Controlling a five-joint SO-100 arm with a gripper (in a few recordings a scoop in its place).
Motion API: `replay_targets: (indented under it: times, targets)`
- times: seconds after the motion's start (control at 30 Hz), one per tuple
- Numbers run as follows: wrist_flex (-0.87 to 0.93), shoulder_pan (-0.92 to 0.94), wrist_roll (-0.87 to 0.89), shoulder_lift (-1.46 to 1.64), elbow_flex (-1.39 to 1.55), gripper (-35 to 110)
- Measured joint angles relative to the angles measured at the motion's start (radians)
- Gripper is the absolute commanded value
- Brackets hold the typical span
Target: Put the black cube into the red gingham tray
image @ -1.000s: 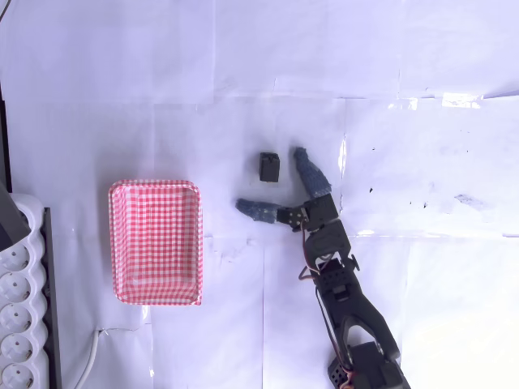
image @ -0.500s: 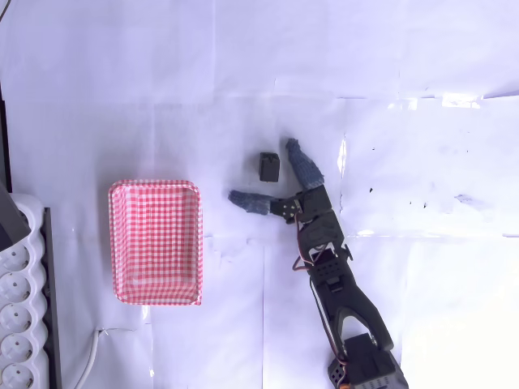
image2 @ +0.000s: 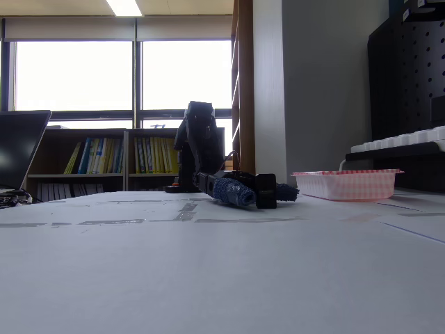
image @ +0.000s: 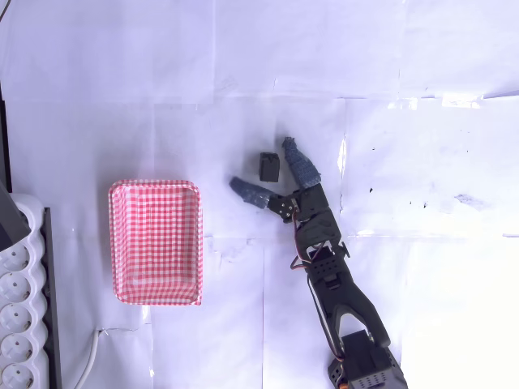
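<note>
The black cube (image: 269, 166) rests on the white table near the middle of the overhead view. My gripper (image: 263, 165) is open, its two blue-wrapped fingers (image: 298, 162) spread on either side of the cube without closing on it. The red gingham tray (image: 155, 241) lies to the left, apart from the cube. In the fixed view the cube (image2: 265, 190) sits low on the table between the blue fingertips (image2: 233, 191), with the tray (image2: 345, 184) further right.
A white multi-socket power strip (image: 22, 304) lies along the left edge of the overhead view with a cable (image: 92, 353) beside it. The arm's body (image: 340, 300) stretches toward the bottom right. White paper sheets cover the table.
The gripper has advanced up and left, so its open fingers now straddle the cube. Cube and tray have stayed put.
</note>
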Motion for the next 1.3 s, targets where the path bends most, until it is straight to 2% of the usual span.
replay_targets:
  times: [0.43, 0.63, 0.77, 0.87, 1.0, 1.3]
  targets:
    - [-0.005, -0.009, -0.005, 0.005, 0.005, 0]
    - [0.026, -0.009, 0.000, -0.009, 0.005, 0]
    - [0.170, -0.006, 0.002, -0.097, -0.020, 0]
    - [0.430, 0.003, -0.002, -0.235, -0.032, 0]
    - [0.936, 0.018, -0.060, -0.417, 0.060, 0]
    - [2.114, -0.095, -0.307, -0.589, 0.666, 0]
